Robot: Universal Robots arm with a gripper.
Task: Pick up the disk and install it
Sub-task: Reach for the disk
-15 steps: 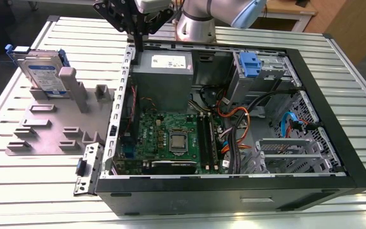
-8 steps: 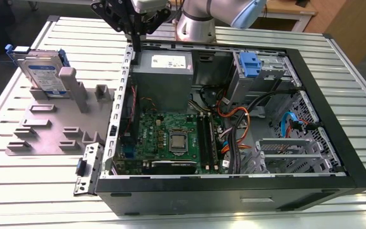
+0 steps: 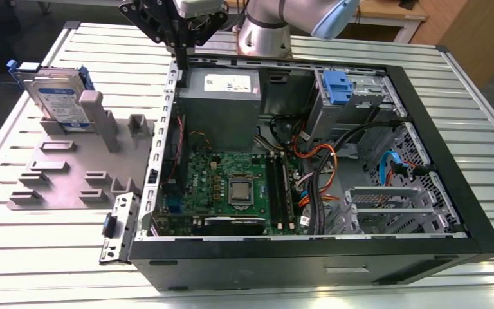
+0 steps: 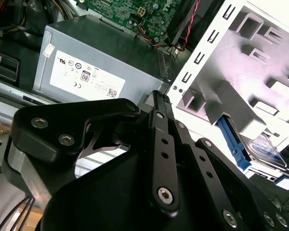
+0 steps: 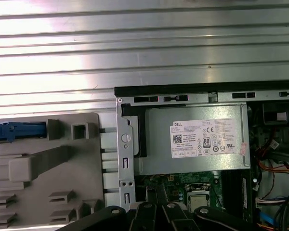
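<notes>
The disk (image 3: 58, 96) stands upright on its edge in a slot of the grey holder plate (image 3: 67, 167), on the exterior view's left; its blue-and-white label and blue bracket show. The second wrist view catches it as the disk (image 4: 266, 144) behind a grey post, and the first wrist view shows the disk's blue bracket edge (image 5: 14, 131). My gripper (image 3: 182, 46) hangs above the rear left wall of the open computer case (image 3: 453, 161), to the right of the disk and apart from it. In the second wrist view the gripper (image 4: 157, 96) has its fingers closed together, holding nothing.
Inside the case lie a grey power-supply box (image 3: 221, 90), the green motherboard (image 3: 238, 187), cable bundles (image 3: 324, 161) and a drive cage with a blue clip (image 3: 337, 87). The arm's base (image 3: 264, 32) stands behind the case. Everything rests on a slatted metal table (image 3: 24, 251).
</notes>
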